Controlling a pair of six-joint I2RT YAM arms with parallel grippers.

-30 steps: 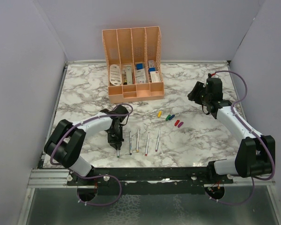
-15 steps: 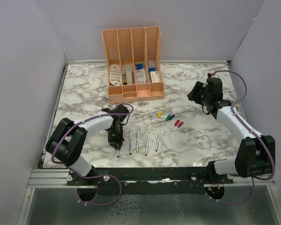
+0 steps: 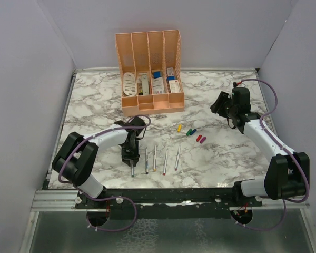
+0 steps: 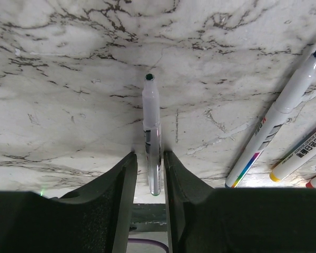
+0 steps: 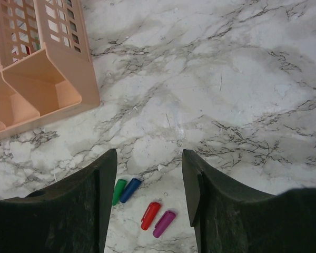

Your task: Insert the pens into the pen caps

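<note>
My left gripper (image 3: 130, 156) is down on the marble table, its jaws straddling the back end of a grey-white pen (image 4: 151, 116) with a green tip. The jaws are narrow, with a thin gap still showing on the pen's left side. This pen (image 3: 132, 169) lies flat. Several other pens (image 3: 155, 159) lie in a row to its right and show in the left wrist view (image 4: 282, 110). The yellow cap (image 3: 179, 127), green cap (image 5: 118, 191), blue cap (image 5: 130, 190), red cap (image 5: 150, 215) and magenta cap (image 5: 164, 223) lie loose mid-table. My right gripper (image 5: 149, 158) hovers open and empty, above and beyond them.
A peach organiser (image 3: 150, 74) with white and blue items stands at the back centre; its corner shows in the right wrist view (image 5: 47, 79). Walls close off the table's left, right and back sides.
My left gripper has shifted slightly away from the near edge over the green-tipped pen. The pens, the caps and the right arm have not moved.
</note>
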